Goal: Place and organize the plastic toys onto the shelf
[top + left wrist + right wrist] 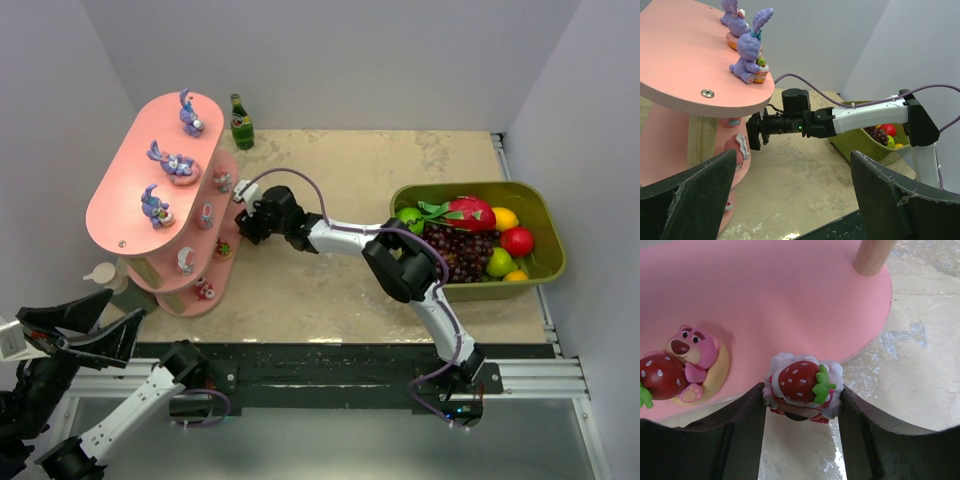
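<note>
Top view: 3 purple bunny toys (172,163) in a row on the top tier of the shelf (125,215), smaller toys (205,215) on the tiers below. Right end effector (240,222) up against the bottom tier; left end effector (122,308) near the shelf's front end.

Left wrist view: fingers (690,200) spread wide apart.

Right wrist view: clamped on a strawberry toy (802,382) at the tier's rim, just beside a pink bear toy (690,365) lying on that tier.

no readable text; the green bottle (241,122) label is too small to read.
</note>
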Controlling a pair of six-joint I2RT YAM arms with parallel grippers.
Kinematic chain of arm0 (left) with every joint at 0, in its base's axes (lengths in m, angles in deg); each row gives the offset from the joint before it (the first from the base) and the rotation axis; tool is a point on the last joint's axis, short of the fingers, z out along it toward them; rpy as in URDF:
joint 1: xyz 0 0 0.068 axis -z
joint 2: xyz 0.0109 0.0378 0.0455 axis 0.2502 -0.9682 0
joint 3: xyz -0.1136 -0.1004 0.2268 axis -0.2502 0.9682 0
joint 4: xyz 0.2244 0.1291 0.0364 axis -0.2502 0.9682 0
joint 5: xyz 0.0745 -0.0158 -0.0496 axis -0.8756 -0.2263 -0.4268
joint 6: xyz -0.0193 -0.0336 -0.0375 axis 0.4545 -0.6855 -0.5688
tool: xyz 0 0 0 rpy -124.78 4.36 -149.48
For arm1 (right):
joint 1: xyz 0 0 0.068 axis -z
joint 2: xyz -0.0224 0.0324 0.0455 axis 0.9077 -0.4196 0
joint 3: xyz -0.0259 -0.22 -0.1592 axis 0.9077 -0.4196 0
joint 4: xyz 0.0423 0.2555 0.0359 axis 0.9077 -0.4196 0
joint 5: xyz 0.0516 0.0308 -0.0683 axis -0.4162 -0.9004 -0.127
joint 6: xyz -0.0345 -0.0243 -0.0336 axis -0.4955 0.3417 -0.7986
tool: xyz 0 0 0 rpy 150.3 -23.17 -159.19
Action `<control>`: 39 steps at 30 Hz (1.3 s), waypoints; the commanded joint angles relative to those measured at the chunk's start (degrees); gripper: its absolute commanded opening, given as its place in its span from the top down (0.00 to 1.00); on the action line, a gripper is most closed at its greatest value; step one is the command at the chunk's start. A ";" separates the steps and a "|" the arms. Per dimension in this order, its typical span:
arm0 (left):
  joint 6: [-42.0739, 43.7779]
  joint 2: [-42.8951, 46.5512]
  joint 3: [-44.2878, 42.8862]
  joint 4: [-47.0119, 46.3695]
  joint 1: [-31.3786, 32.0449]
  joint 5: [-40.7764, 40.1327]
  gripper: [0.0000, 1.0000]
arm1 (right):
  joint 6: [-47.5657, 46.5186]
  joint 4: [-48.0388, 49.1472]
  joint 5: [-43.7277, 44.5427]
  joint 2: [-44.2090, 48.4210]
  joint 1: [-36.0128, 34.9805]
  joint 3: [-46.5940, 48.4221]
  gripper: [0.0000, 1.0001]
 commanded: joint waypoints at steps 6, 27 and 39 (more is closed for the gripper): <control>1.70 -0.35 0.09 -2.18 -0.25 0.23 0.01 | 0.28 4.32 -4.73 -1.48 0.05 4.48 1.00; 2.14 0.00 0.35 -2.36 -0.25 -0.21 0.00 | 4.33 10.73 -6.23 -4.65 -0.30 4.84 0.91; 2.14 0.09 0.09 -2.44 -0.16 -0.12 0.01 | 5.47 13.11 -3.94 -5.09 -1.27 4.66 0.80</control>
